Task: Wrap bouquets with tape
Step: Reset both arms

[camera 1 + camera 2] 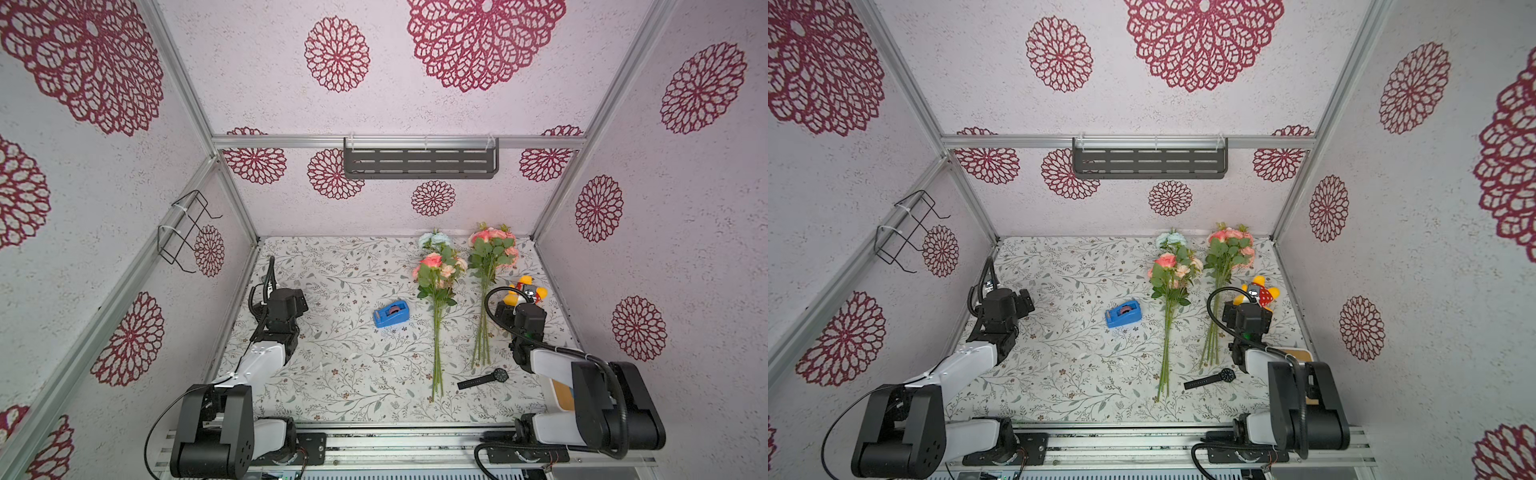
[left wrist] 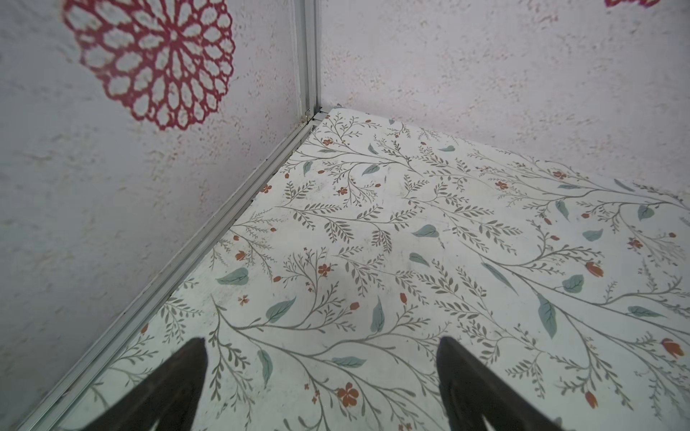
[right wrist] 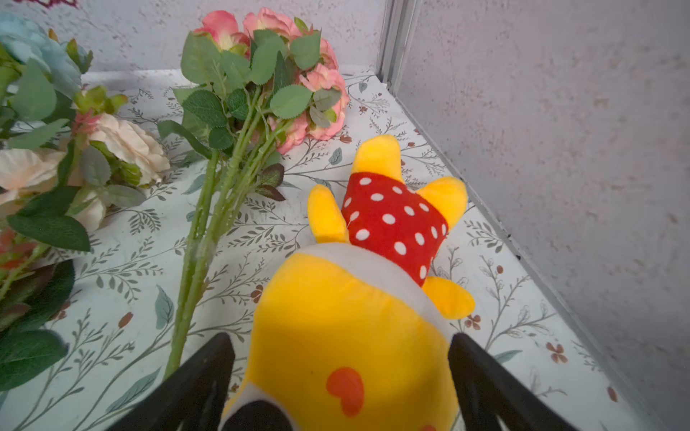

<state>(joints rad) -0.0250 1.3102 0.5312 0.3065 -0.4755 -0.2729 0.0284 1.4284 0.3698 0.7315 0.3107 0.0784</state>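
Right gripper (image 3: pixel 338 337) spread astride soft yellow plush toy (image 3: pixel 354 298); left gripper (image 2: pixel 322 339) spread, empty; pink artificial-rose bouquet (image 3: pixel 239 104), which I judge light, springy, best pinched mid-stem.

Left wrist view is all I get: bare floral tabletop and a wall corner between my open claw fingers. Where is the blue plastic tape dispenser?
Observer: The blue plastic tape dispenser sits near the middle of the floral tabletop, to the robot's left of the bouquets.
Operator: How do the bouquets lie?
Observer: Side by side, stems toward the robot. The artificial rose bouquet with pale blue blooms is nearer the dispenser, and the all-pink rose bouquet is beyond it.
Operator: What is the right arm doing?
Observer: The right claw stands open, its fingers on either side of the head of a yellow plush toy in a red polka-dot dress, beside the all-pink bouquet.
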